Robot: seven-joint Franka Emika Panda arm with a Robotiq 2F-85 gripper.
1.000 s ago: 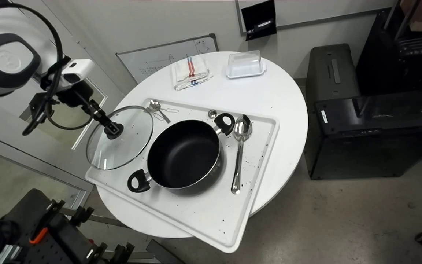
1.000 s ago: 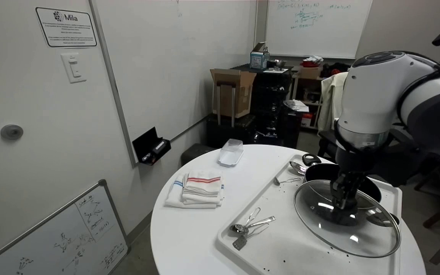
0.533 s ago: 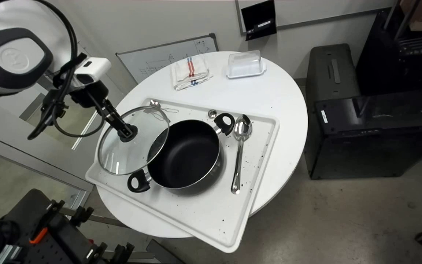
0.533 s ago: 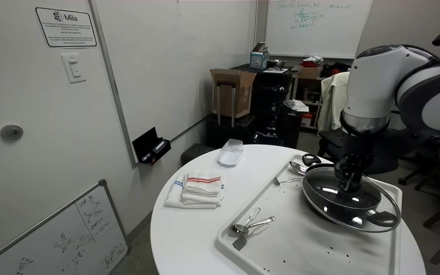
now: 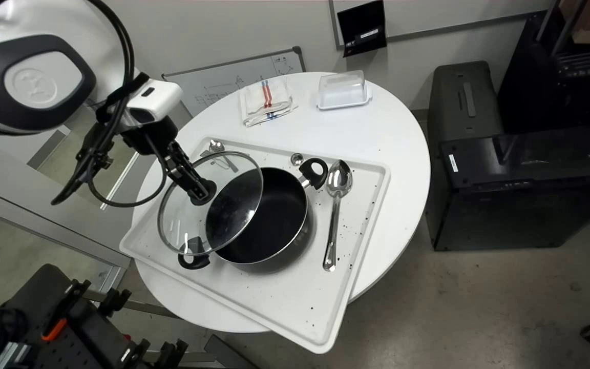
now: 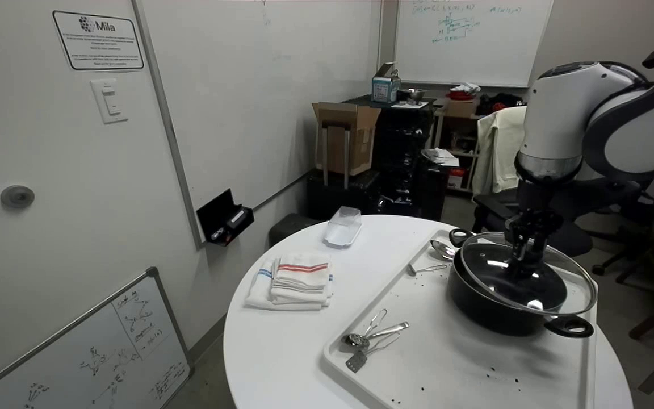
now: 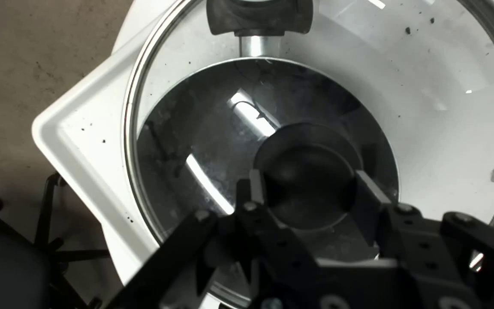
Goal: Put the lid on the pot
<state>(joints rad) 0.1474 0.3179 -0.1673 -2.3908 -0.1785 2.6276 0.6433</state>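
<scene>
Round clear-glass lid with thin metal rim (image 5: 223, 218) hangs off-centre above the round shallow black pot (image 5: 285, 220), not seated. Black fingers (image 7: 257, 186) grip the lid's dark round knob (image 7: 309, 189) from both sides. Step in hand looks like alignment. Next: shift toward pot centre, level, lower, release.

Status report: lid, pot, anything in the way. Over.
Jaws shut on the lid knob. Lid held above the pot, looks off-centre, not yet seated. Nothing seen between them.

"Mila" on wall sign (image 6: 99, 41), rest seemingly illegible
</scene>
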